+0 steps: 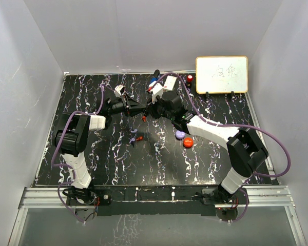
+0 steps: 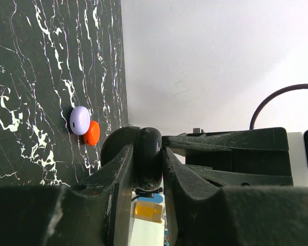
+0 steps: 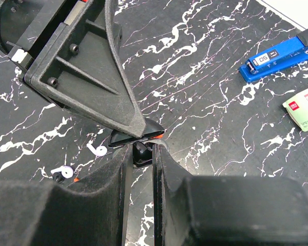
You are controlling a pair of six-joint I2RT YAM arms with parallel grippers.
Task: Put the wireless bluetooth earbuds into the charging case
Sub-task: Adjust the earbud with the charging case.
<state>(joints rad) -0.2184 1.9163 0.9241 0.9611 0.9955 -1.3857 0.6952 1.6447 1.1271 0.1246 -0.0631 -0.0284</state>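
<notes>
My left gripper [image 1: 138, 108] is shut on a black round charging case [image 2: 149, 159] and holds it edge-on above the table; in the right wrist view the case [image 3: 138, 134] looks slightly open, with a red sliver at its edge. My right gripper [image 3: 142, 154] meets it tip to tip [image 1: 153, 108], shut on a small glossy black piece right at the case's opening; I cannot tell whether that is an earbud or part of the case. A red earbud [image 1: 143, 118] lies below the grippers. A purple earbud [image 1: 133, 139] and a red earbud [image 1: 139, 138] lie nearer. Two pale earbuds [image 3: 96, 150] show on the table.
A purple case [image 1: 180, 135] and a red case [image 1: 187, 142] lie touching, right of centre, and also show in the left wrist view [image 2: 80, 120]. A blue gadget [image 3: 282, 54] and a white card [image 3: 303, 107] lie at the back. A whiteboard [image 1: 222, 74] stands at the back right.
</notes>
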